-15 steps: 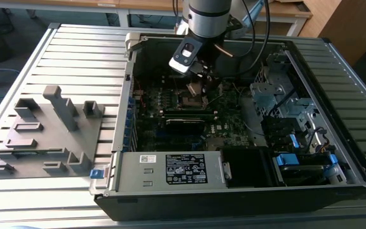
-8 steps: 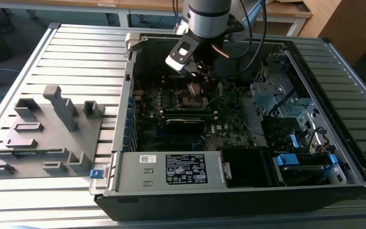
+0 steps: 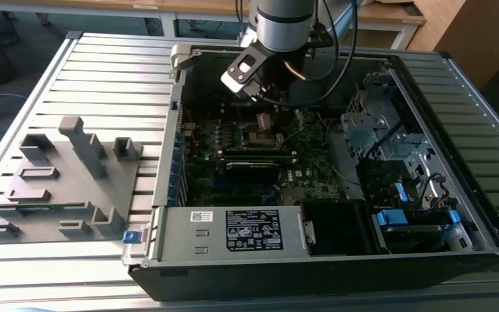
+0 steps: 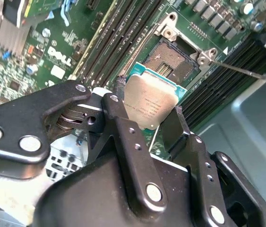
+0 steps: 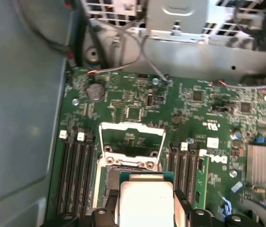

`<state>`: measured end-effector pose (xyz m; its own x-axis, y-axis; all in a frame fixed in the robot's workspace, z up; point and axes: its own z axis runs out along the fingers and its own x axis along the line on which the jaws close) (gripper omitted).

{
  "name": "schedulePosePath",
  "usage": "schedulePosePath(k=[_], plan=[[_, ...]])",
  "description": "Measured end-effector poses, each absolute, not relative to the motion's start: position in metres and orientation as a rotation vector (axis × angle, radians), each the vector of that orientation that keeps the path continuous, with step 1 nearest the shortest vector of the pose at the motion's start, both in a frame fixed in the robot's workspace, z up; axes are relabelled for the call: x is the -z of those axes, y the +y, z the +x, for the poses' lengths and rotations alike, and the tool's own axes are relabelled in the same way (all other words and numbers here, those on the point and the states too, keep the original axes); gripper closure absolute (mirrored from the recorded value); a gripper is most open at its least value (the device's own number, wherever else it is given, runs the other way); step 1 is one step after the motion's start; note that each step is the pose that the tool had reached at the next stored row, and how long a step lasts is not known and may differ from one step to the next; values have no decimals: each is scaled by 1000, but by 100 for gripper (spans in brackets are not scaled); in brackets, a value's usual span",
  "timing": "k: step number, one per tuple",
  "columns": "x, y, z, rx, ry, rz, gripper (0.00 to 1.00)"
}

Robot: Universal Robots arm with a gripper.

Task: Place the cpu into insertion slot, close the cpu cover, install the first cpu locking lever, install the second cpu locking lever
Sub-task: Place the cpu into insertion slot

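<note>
Fixture (image 3: 63, 179): grey block with pegs and recesses on the table (image 3: 119, 71), well off to the exterior view's left of the end effector.
Case (image 3: 319, 276): open and lying flat on the table, with the green board facing up below the end effector.
End effector (image 4: 149, 97): narrow, clamped on two opposite edges of the cpu; in the exterior view it hangs inside the case, above the board.
Cpu (image 4: 154, 106): held in the end effector with its silvery top facing the wrist cameras. It is clear of the board and just short of the slot, not seated.
Slot (image 4: 170, 61): open with its dark centre bare, just beyond the end effector's tips.
Cover (image 5: 132, 142): swung up and standing open at the slot's edge farthest from the end effector.
Lever (image 4: 246, 71): thin metal rod running out from a slot corner over the memory slots, apart from the end effector.
Memory slots (image 5: 76, 175): long black rows on both sides of the slot, flanking the end effector.
</note>
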<state>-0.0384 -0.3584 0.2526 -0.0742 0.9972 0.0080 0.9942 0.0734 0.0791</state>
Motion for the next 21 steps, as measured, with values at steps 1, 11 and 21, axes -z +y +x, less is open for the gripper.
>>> schedulePosePath(k=[1,11,21], plan=[[-252,-358,-38,-98,2245,2125,46],[-252,-357,-42,-100,2202,2167,46],[-245,-353,-45,-99,2201,2168,46]])
